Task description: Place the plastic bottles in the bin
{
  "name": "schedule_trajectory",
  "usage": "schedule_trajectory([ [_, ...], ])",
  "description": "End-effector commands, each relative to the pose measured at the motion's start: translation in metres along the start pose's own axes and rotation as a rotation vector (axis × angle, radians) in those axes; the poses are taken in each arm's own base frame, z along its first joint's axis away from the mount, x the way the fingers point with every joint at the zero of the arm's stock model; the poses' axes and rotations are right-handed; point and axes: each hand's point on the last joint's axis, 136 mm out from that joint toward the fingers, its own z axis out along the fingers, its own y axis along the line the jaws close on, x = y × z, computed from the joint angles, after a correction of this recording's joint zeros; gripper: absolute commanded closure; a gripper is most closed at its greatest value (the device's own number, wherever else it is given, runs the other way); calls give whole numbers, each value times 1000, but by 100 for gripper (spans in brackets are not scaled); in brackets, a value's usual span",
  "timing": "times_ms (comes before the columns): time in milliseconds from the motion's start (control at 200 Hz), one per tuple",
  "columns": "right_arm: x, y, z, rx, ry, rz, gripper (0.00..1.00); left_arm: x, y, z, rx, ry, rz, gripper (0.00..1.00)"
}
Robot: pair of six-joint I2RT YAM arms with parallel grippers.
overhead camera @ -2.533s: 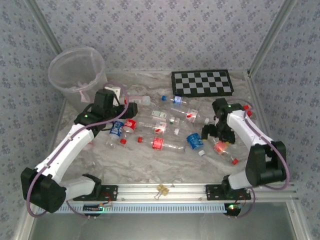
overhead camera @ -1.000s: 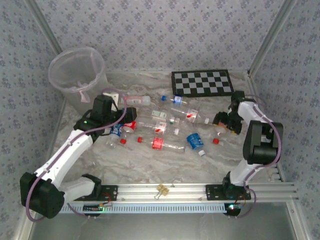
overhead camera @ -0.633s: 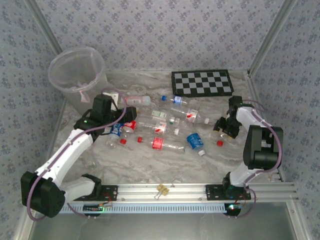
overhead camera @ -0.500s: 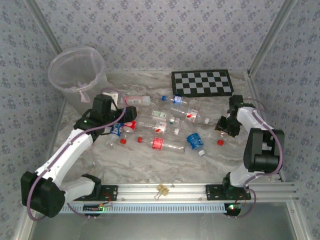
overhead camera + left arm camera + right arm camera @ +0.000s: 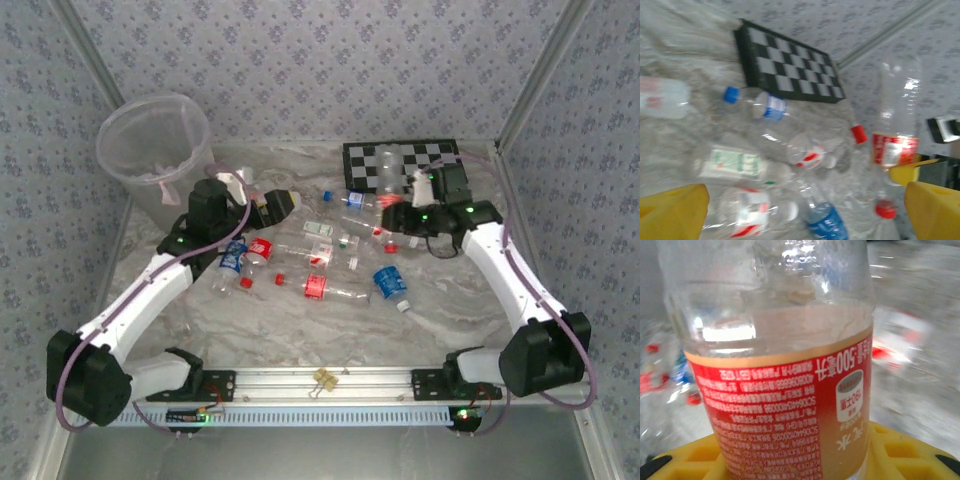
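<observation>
Plastic bottles (image 5: 388, 282), small, clear, capped, litter the marbled surface (image 5: 300, 335); one red-labelled clear bottle (image 5: 785, 400) hangs aloft, clamped in the right jaws. Left jaws gape wide. Probably light, slick, easily crushed: grip mid-body, gently. Frosted translucent bin (image 5: 150, 150) stands back-left.

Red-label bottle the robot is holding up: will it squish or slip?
The red-label bottle looks empty, so it is probably light. Its clear, ribbed plastic may dent when squeezed. Being round and smooth, it could slip or roll.
</observation>
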Motion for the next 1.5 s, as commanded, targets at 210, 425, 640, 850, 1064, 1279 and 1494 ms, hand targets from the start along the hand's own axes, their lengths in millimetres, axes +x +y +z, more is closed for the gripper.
schedule_trajectory([
  [210,14,88,28,-268,42,-230,59,1,-69,36,220,9,44,4],
  [425,20,103,31,-291,48,-255,60,12,-66,60,279,44,-21,8],
  [640,11,109,29,-292,8,-254,60,20,-66,66,272,68,-26,19],
  [850,7,112,33,-292,-2,-251,60,29,-67,71,272,88,-33,27],
  [1064,14,115,38,-294,22,-256,59,30,-67,76,274,93,-50,37],
  [1279,5,123,35,-307,2,-269,54,27,-66,77,262,89,-47,51],
  [1494,4,116,32,-265,21,-288,22,18,-60,74,152,97,39,54],
])
